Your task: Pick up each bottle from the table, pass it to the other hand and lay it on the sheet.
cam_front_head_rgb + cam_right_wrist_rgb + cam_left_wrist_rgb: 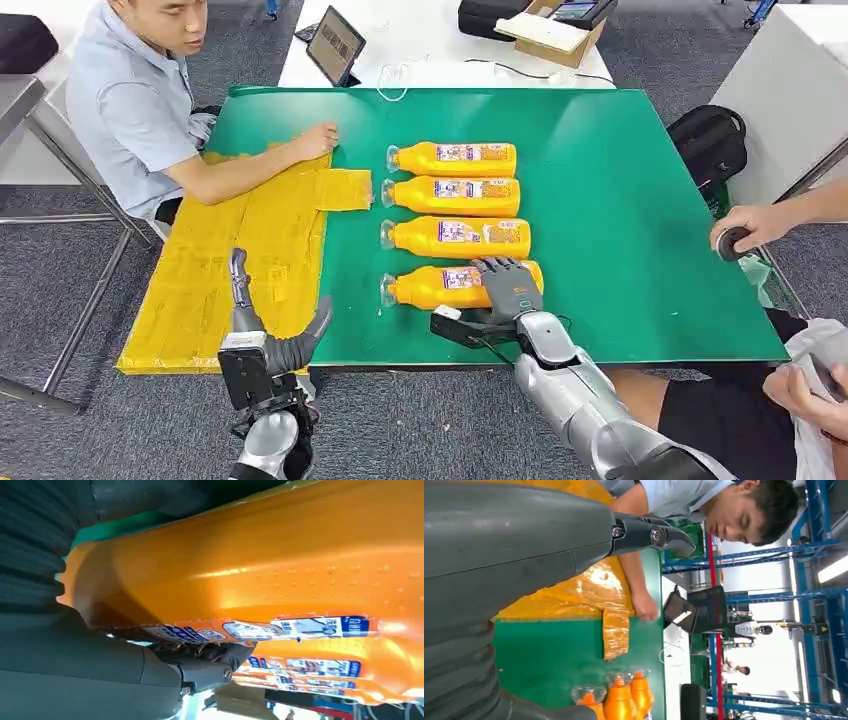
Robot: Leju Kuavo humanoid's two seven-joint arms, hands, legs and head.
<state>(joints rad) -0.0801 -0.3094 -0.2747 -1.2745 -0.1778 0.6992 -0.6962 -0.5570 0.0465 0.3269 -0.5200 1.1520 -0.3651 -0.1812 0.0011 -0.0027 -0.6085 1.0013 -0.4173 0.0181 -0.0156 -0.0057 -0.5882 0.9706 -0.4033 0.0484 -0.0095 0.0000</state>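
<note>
- Four orange drink bottles lie on their sides in a row on the green bench, clear caps pointing toward the yellow sheet, labels with blue and white print around their middles.
- The nearest bottle is the one closest to the bench's front edge; beyond it lie the second bottle, the third bottle and the farthest bottle, each just beside the next.
- The right hand reaches in over the bench's front edge with its silver forearm angled up from below, and lies on top of the nearest bottle's base end.
- Its fingers are draped over the bottle's body; in the right wrist view the fingers curl in at the label side and the orange body fills the space against the palm. The bottle rests on the bench; whether the grip is fully closed I cannot tell.
- The left hand is raised at the bench's front edge, over the near corner of the sheet, with fingers spread apart and holding nothing.
- The sheet covers the bench's left part, a tab of it reaching toward the third bottle's cap.
- A person's hand rests on the far edge of the sheet.
- Another person's hand holds a small dark object at the bench's right edge.
</note>
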